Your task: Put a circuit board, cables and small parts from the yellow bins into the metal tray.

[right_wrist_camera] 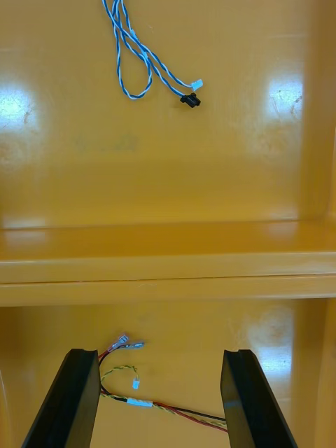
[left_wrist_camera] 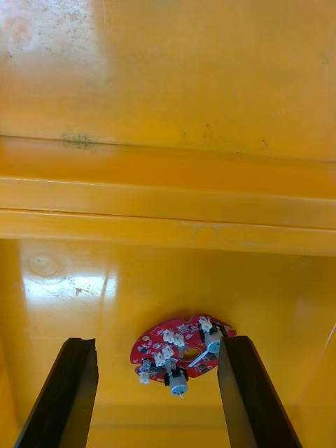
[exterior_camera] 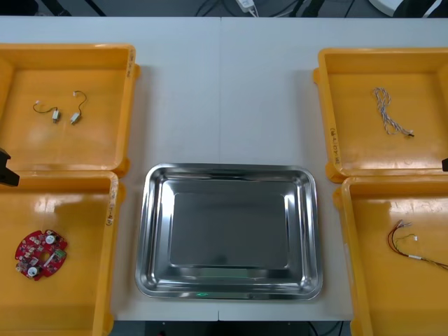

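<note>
The bare, shiny metal tray (exterior_camera: 155, 231) lies mid-table with nothing in it. A round red circuit board (exterior_camera: 41, 253) rests in the near left yellow bin (exterior_camera: 77, 210). In the left wrist view the board (left_wrist_camera: 178, 346) lies beyond and between my open left gripper (left_wrist_camera: 157, 343), which hovers above it. My right gripper (right_wrist_camera: 159, 355) hangs open over the near right bin (exterior_camera: 392, 294), with the red and yellow cable (right_wrist_camera: 133, 399) below its fingers. A twisted blue and white cable (right_wrist_camera: 140, 49) lies in the far right bin (exterior_camera: 350, 105).
Two small metal parts (exterior_camera: 56, 116) with short wires lie in the far left bin (exterior_camera: 98, 140). The left gripper (exterior_camera: 5, 170) shows at the left edge over the wall between the two left bins. The red and yellow cable (exterior_camera: 413, 248) lies mid-bin.
</note>
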